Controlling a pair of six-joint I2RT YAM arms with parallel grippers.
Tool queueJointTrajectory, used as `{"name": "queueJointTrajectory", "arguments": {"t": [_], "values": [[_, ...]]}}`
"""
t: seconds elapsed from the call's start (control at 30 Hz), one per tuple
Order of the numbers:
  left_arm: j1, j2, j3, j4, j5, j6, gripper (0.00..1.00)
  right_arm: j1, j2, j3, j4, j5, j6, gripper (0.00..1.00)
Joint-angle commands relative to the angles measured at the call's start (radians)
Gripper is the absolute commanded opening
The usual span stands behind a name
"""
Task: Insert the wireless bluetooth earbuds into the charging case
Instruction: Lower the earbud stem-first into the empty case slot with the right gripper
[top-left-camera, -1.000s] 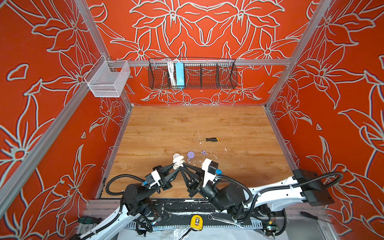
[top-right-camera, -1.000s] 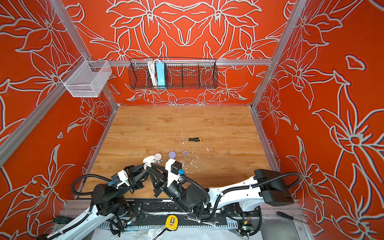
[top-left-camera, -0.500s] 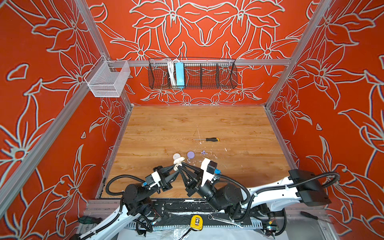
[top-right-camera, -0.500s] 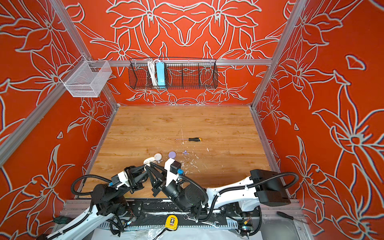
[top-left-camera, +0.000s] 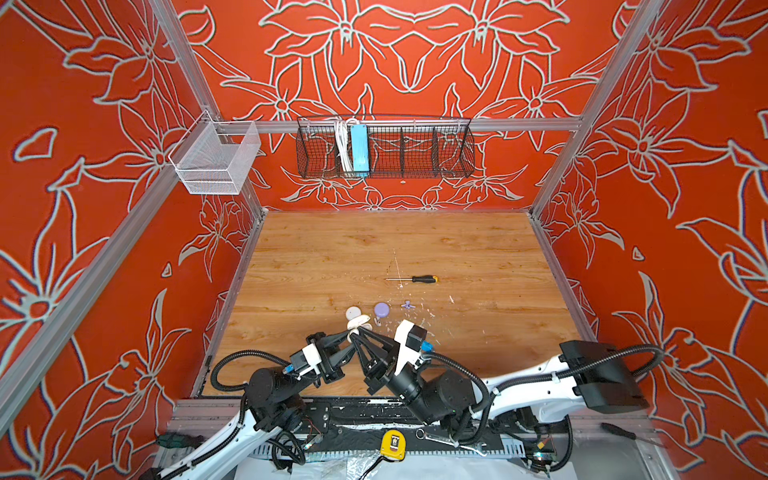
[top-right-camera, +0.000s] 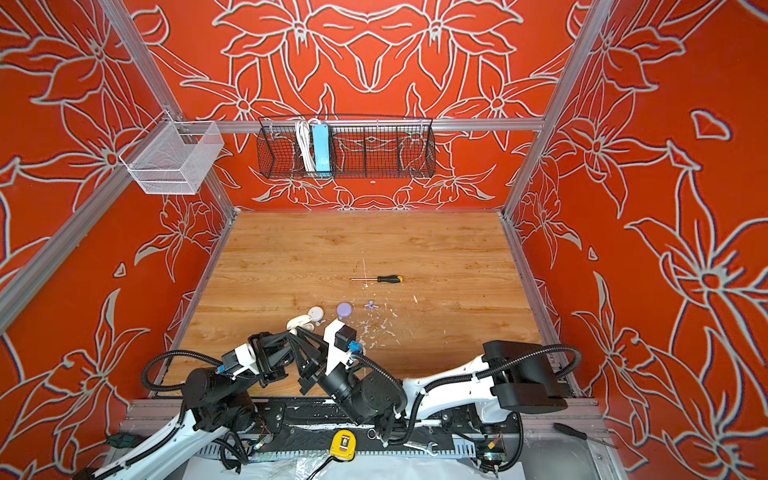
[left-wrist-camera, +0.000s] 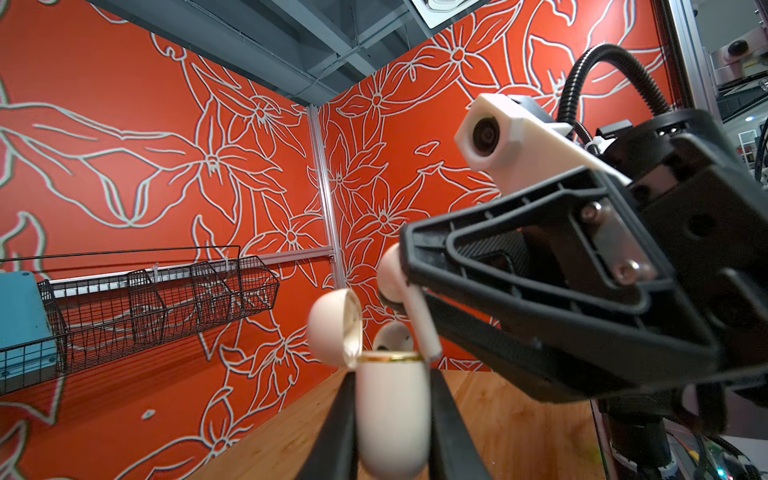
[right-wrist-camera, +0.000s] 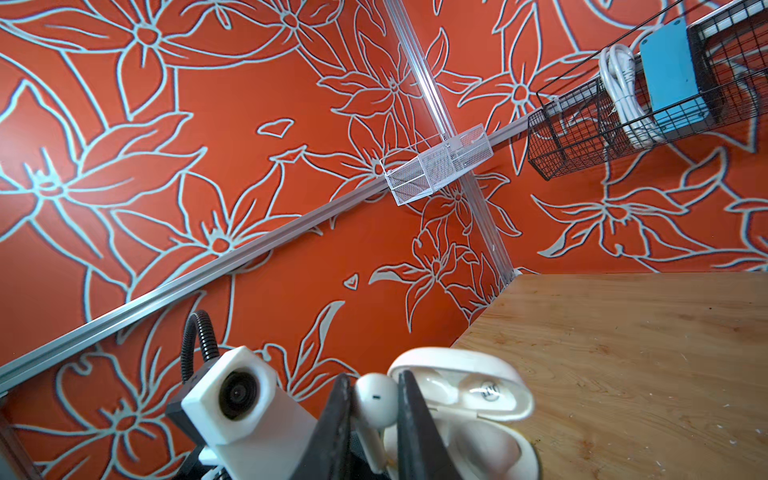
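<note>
My left gripper (left-wrist-camera: 392, 388) stays clamped on the white charging case (right-wrist-camera: 478, 392), which has its lid open, over the front of the wooden table (top-left-camera: 478, 257). My right gripper (right-wrist-camera: 374, 399) still pinches a white earbud (left-wrist-camera: 417, 316). The stem tip sits at the case's rim, beside a second earbud (left-wrist-camera: 392, 336) already seated. Since a second ago my right arm's elbow (top-left-camera: 598, 374) has drawn leftward, and the gripper has edged left with it. The lilac case (top-left-camera: 381, 308) and the screwdriver (top-left-camera: 415, 279) have not moved.
</note>
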Motion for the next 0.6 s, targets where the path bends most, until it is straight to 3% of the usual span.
{"name": "queueJointTrajectory", "arguments": {"t": [0.0,0.17,0.57], "values": [[-0.002,-0.015,-0.054,0.047,0.015,0.007,0.00,-0.003,0.022,0.040,0.062,0.039,-0.001,0.05],[-0.002,-0.015,-0.054,0.048,0.015,0.005,0.00,-0.005,0.058,0.039,0.140,0.067,-0.016,0.05],[-0.004,-0.015,-0.054,0.051,0.012,-0.001,0.00,-0.005,0.069,0.053,0.140,0.119,-0.029,0.01]]}}
